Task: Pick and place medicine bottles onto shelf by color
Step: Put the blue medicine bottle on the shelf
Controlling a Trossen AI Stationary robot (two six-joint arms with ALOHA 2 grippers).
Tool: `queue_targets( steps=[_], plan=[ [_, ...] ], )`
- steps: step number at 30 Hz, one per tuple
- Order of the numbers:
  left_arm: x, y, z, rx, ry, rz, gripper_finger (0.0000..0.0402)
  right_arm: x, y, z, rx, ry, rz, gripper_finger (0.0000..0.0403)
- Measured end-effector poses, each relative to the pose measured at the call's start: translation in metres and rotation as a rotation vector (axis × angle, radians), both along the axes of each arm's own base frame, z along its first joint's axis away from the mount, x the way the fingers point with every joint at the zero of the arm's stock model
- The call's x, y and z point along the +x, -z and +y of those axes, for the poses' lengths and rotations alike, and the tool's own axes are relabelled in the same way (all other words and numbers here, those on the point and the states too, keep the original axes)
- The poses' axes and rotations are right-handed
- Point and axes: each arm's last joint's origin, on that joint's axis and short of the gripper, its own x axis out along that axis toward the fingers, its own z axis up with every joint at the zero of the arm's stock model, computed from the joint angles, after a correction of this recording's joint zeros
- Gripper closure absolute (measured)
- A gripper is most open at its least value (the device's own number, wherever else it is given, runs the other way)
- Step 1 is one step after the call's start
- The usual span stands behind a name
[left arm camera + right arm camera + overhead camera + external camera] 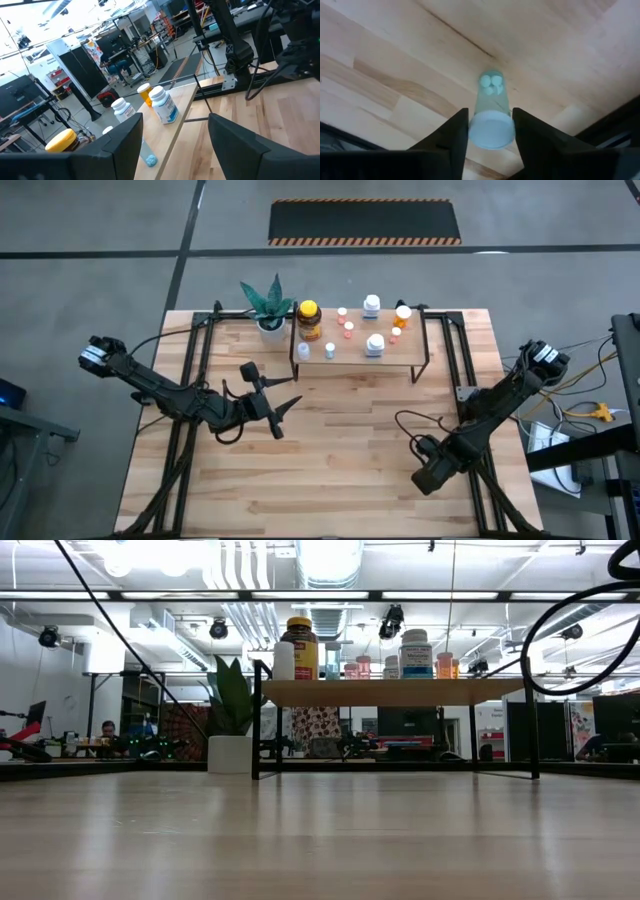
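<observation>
A tiny clear bottle (491, 112) with a white cap and white pills in its far end stands on the wooden table near its right front part, with my right gripper (425, 476) (491, 120) shut on it from above. Further medicine bottles stand on the shelf (355, 361) (400, 692) at the far middle, among them an amber one with a yellow cap (309, 320) (299, 645). My left gripper (272, 392) (175, 120) hangs open, level, left of and in front of the shelf, holding nothing. My right gripper pinches the tiny bottle at its white cap (492, 131), one finger (455, 132) on each side of the cap. The fingers come from above, slanting steeply down. The bottle's pill-filled far end (491, 85) rests on the table.
A white pot with a green plant (268, 308) (232, 730) stands just left of the shelf. Black frame rails (190, 380) run along both table sides. A black cable (405, 425) attached to my right arm loops above the table. Bare wood lies in the table's middle and front.
</observation>
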Motion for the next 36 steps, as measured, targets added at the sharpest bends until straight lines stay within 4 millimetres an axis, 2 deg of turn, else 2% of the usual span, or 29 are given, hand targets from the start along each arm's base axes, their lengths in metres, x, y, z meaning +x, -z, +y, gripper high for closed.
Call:
queue_targets(
  steps=[5, 11, 15, 19, 23, 28, 31, 36],
  plan=[
    [0.0, 0.0, 0.0, 0.0, 0.0, 0.0, 0.0194, 0.0, 0.0, 0.0, 0.007, 0.0, -0.007, 0.0285],
    [0.0, 0.0, 0.0, 0.0, 0.0, 0.0, 0.0194, 0.0, -0.004, 0.0, 0.017, -0.015, -0.019, 0.0287],
    [0.0, 0.0, 0.0, -0.003, 0.001, -0.004, 0.0194, 0.01, -0.02, -0.001, 0.053, -0.04, -0.071, 0.0289],
    [0.0, 0.0, 0.0, -0.005, 0.001, -0.005, 0.0194, 0.029, -0.042, -0.009, 0.068, -0.08, -0.134, 0.029],
    [0.0, 0.0, 0.0, -0.006, 0.001, -0.006, 0.0194, 0.052, -0.067, -0.024, 0.042, -0.143, -0.219, 0.029],
    [0.001, 0.001, -0.001, -0.002, 0.002, 0.0, 0.0194, 0.08, -0.11, -0.049, 0.01, -0.308, -0.351, 0.029],
    [0.001, 0.001, -0.001, -0.003, 0.003, -0.001, 0.0194, 0.087, -0.135, -0.073, -0.036, -0.414, -0.363, 0.0291],
    [0.0, 0.001, -0.001, -0.001, 0.005, 0.001, 0.0194, 0.085, -0.172, -0.116, -0.212, -0.624, -0.319, 0.0291]
  ],
)
